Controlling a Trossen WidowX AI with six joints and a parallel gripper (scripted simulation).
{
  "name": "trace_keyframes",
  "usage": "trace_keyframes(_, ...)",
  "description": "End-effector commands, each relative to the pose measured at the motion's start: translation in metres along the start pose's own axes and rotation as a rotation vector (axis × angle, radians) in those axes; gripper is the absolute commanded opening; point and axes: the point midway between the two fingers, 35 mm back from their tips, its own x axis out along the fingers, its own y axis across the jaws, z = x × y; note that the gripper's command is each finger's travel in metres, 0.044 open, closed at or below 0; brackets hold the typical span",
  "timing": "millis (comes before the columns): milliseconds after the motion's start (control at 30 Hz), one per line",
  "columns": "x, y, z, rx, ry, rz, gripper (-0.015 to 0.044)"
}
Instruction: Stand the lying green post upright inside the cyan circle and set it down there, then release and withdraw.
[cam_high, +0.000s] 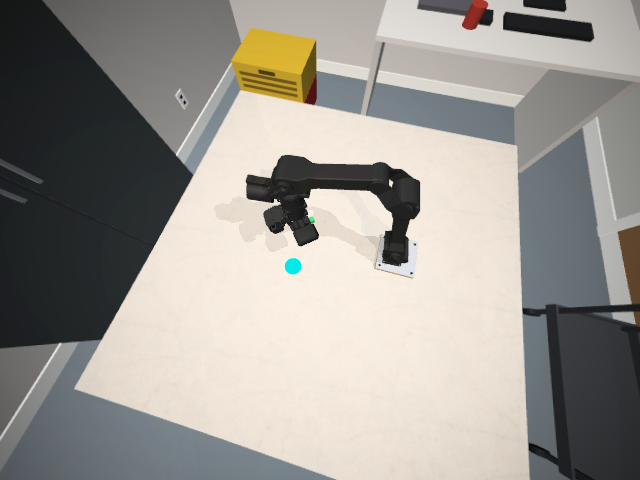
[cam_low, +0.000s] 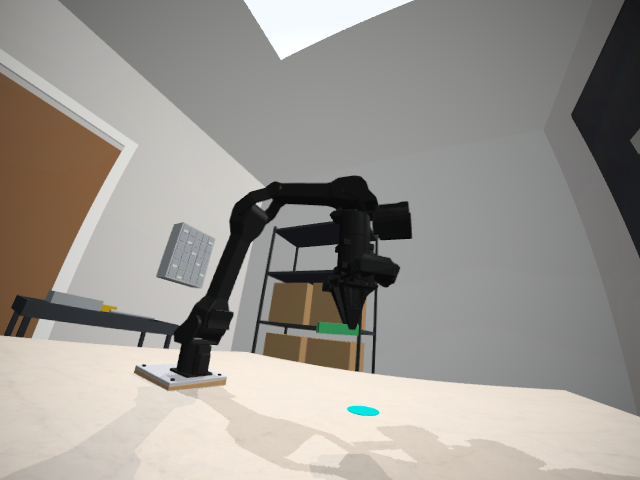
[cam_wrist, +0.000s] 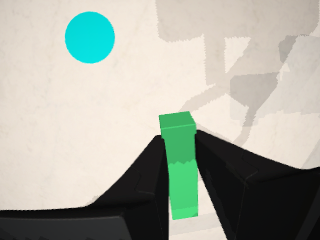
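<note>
The green post (cam_high: 311, 220) (cam_low: 334, 328) (cam_wrist: 182, 170) is held lying level, high above the table. My gripper (cam_low: 352, 326) (cam_wrist: 178, 140) points straight down and is shut on the post near one end; in the exterior view the rest of the post sticks out to the left, toward the arm's base side. In the top view the gripper hides most of the post. The cyan circle (cam_high: 293, 266) (cam_low: 362, 410) (cam_wrist: 90, 37) lies flat on the table, with nothing on it. It is off to the side of the post, at the upper left in the wrist view.
The arm's base plate (cam_high: 408, 268) (cam_low: 196, 383) stands on the table (cam_high: 320, 361) (cam_low: 465, 408), right of the circle in the top view. The arm's shadow falls on the table. Off the table are a yellow cabinet (cam_high: 279, 49), a white desk (cam_high: 434, 46) and a shelf rack (cam_low: 263, 294).
</note>
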Motion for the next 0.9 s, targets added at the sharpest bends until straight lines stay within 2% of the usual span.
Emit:
trace_keyframes(0,0.001,0.008,0.009,-0.065,0.008,0.000,0.0023)
trace_keyframes(867,-0.002,0.072,0.064,-0.446,0.003,0.003,0.0023)
